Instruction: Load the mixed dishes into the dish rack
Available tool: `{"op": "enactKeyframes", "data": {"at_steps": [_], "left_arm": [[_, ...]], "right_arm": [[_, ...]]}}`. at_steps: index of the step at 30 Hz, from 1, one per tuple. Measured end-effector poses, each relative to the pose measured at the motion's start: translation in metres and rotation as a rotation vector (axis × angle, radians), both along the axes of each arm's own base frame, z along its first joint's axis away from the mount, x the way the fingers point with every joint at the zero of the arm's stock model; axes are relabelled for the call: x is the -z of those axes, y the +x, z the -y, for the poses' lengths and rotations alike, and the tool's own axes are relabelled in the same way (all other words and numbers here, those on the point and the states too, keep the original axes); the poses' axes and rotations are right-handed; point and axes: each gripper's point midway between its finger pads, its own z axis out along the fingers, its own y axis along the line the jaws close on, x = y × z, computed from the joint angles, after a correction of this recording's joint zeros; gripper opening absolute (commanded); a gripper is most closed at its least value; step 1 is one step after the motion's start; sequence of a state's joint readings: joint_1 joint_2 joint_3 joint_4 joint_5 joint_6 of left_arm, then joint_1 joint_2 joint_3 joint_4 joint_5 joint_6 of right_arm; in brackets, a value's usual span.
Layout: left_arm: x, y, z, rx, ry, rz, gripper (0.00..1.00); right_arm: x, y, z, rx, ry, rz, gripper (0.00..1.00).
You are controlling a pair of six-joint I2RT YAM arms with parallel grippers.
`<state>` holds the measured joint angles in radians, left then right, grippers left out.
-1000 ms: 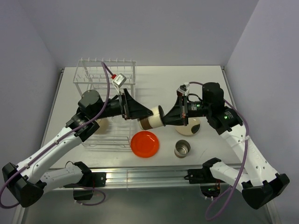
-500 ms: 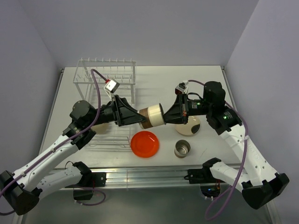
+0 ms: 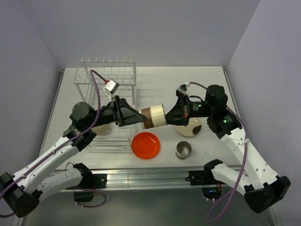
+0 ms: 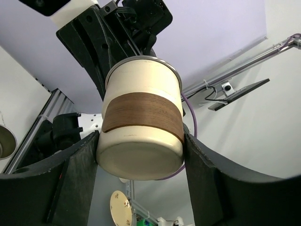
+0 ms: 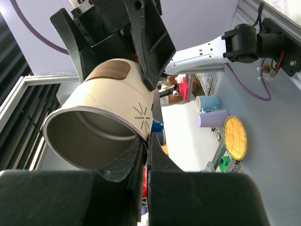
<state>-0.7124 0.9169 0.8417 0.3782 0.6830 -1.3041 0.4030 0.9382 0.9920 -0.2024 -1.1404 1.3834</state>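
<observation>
Cream cup [image 4: 141, 108] with a brown wood-look band hangs mid-air over the middle of the worktop [image 3: 211, 80]. The right gripper [image 5: 146, 143] pinches its rim tight. The left gripper [image 4: 140, 139] hugs the base on both sides, but I can't tell if it's actually squeezing. The bowl [image 3: 194, 129] is partly hidden under the right wrist, and the dish rack [image 3: 108, 70] base is partly under the left arm. Both arms reach inward, roughly level. There's a tiny starburst mark on the cup's side.

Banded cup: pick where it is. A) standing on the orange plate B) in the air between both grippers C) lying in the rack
B: the right gripper pinches the rim of the banded cup in mid-air, and the left gripper flanks its base.
</observation>
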Motion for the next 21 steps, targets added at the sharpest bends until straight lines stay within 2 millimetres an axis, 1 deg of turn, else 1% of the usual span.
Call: {"op": "enactKeyframes", "data": {"at_steps": [3, 4, 5, 6, 7, 9, 13, 15, 18, 21], "left_arm": [[0.0, 0.0, 0.0, 0.0, -0.005, -0.003, 0.44], [-0.001, 0.0, 0.0, 0.001, -0.007, -0.003, 0.31], [-0.001, 0.0, 0.0, 0.0, -0.009, -0.001, 0.21], [-0.001, 0.001, 0.0, -0.001, -0.01, -0.001, 0.12], [-0.001, 0.001, 0.0, -0.004, -0.01, -0.002, 0.0], [-0.001, 0.001, 0.0, -0.005, -0.009, -0.009, 0.0], [0.007, 0.008, -0.002, -0.061, 0.05, -0.05, 0.0], [0.01, 0.014, -0.006, -0.121, 0.089, -0.076, 0.0], [0.013, 0.021, -0.02, -0.23, 0.152, -0.119, 0.0], [0.01, 0.029, -0.043, -0.377, 0.204, -0.169, 0.0]], "right_arm": [[-0.001, 0.0, 0.0, 0.0, 0.005, 0.0, 0.0], [-0.002, 0.0, 0.0, 0.0, 0.006, 0.002, 0.02], [-0.002, 0.0, 0.0, 0.0, 0.006, 0.003, 0.08], [-0.002, 0.0, 0.0, 0.0, 0.007, 0.005, 0.36], [-0.002, 0.0, 0.0, 0.0, 0.006, 0.004, 0.47], [0.002, 0.005, -0.001, 0.02, -0.011, 0.009, 0.81], [0.006, 0.019, -0.001, 0.079, -0.078, 0.031, 0.83], [0.007, 0.026, 0.002, 0.117, -0.119, 0.046, 0.83], [0.016, 0.043, 0.017, 0.234, -0.231, 0.059, 0.83], [0.022, 0.065, 0.038, 0.37, -0.372, 0.088, 0.83]]}}
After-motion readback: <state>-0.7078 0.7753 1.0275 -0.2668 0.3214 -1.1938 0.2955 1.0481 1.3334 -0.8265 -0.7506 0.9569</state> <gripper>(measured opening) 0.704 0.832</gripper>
